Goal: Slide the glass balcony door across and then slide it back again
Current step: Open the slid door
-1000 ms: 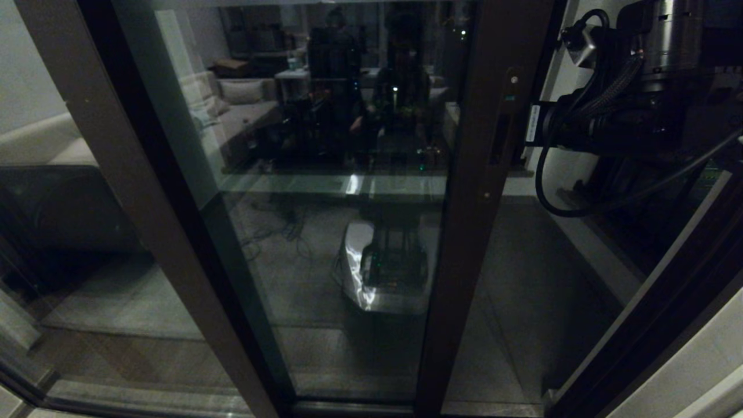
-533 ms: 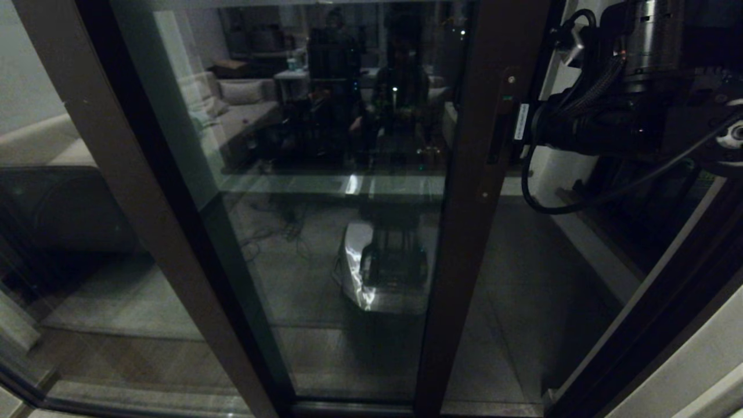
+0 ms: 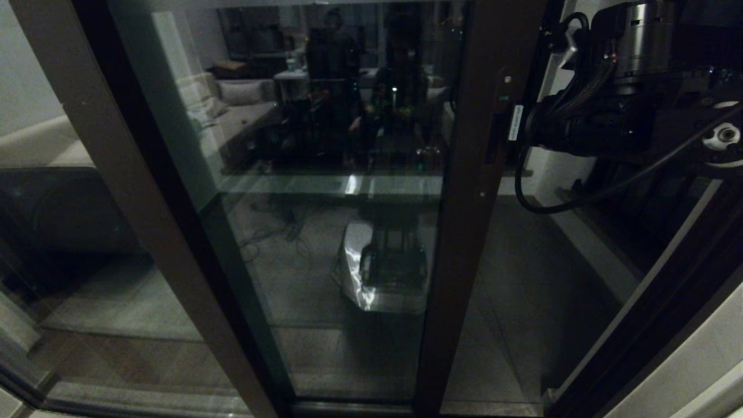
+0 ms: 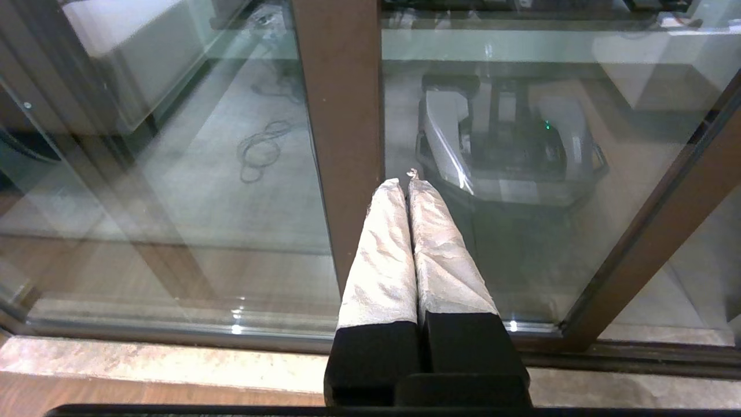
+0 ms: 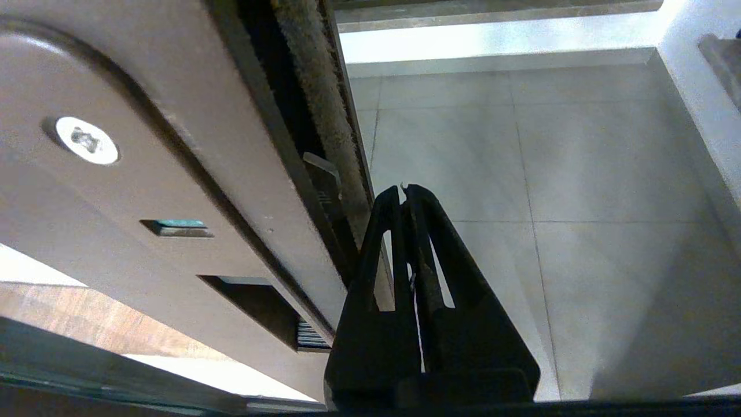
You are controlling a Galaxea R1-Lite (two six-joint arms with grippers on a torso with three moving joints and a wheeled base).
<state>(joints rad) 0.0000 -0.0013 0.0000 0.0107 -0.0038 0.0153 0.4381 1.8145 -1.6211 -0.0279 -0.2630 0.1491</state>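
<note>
My right claw (image 5: pixel 403 188) has its two black fingers pressed together with nothing between them, and it sits against the leading edge of the glass balcony door (image 5: pixel 173 191), right beside the fuzzy weather strip (image 5: pixel 312 87) that runs down that edge. In the head view I see the right arm (image 3: pixel 609 122) reaching in from the right to the door's brown stile (image 3: pixel 476 174), level with the narrow black handle slot (image 3: pixel 493 145). A small white label (image 3: pixel 515 122) hangs on the arm's end; I cannot read any writing on it. On the stile's face, the right wrist view shows a silver screw (image 5: pixel 87 140), a small teal marker (image 5: pixel 176 225) in a slit and the dark recessed slot (image 5: pixel 260 310).

The door stands in the middle of my head view, with an open gap to its right showing the grey tiled balcony floor (image 5: pixel 550 174).

My left claw (image 4: pixel 408 184) is also closed on nothing, its fingers (image 4: pixel 382 255) wrapped in pale cloth-like covers. It hangs low before the glass, near a wide brown post (image 4: pixel 341 116). The robot's base (image 4: pixel 509 150) is mirrored in the pane.
</note>
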